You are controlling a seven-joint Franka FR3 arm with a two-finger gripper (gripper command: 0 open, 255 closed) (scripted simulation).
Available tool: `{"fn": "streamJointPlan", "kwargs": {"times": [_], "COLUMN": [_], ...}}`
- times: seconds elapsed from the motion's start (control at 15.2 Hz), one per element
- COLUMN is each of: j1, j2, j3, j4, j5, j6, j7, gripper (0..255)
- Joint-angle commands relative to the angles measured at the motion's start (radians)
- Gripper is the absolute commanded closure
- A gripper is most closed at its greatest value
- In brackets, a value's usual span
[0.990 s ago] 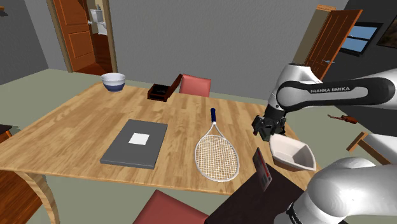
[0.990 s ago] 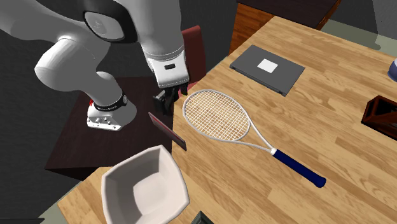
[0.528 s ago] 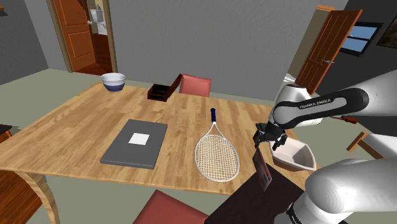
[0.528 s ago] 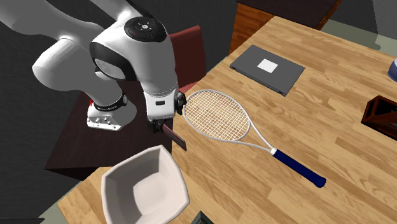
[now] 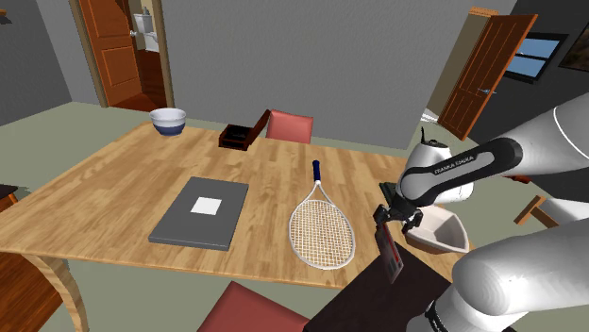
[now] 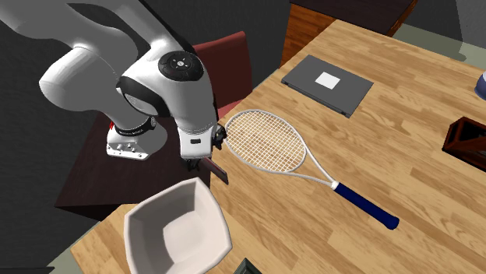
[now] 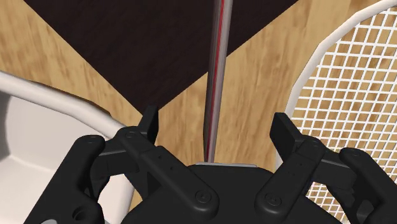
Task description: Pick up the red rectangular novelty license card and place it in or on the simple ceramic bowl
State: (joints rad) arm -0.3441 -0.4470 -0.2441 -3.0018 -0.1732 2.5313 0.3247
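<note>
End effector [image 7: 216, 122] lowered since earlier, spread wide astride upright red card [image 7: 219, 57].

The white arm [image 5: 464, 162] was bent low, its forearm running toward nine o'clock in the shoulder view, wrist turned down. The pincer [image 7: 216, 124] pointed downward, its black fingers [image 7: 149, 122] spread wide.

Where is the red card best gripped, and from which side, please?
Pinch the red card by its top edge from above, a finger on each face: it stands on edge, centred in the open gripper, white bowl and tennis racket flanking it.
</note>
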Motion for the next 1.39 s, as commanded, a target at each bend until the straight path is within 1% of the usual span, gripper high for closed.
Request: {"fn": "streamJointPlan", "kwargs": {"times": [0.0,0.46,0.53,1.12,1.32], "j1": [0.003,0.003,0.003,0.003,-0.001], "j2": [0.026,0.026,0.026,0.026,-0.035], "j3": [-0.002,-0.002,-0.002,-0.002,0.006], "j4": [-0.006,-0.006,-0.006,-0.006,0.004], "j5": [0.001,0.001,0.001,0.001,0.001], "j6": [0.033,0.033,0.033,0.033,-0.037], "j7": [0.002,0.001,0.001,0.001,0.004], "gripper": [0,0,255,255,255]}}
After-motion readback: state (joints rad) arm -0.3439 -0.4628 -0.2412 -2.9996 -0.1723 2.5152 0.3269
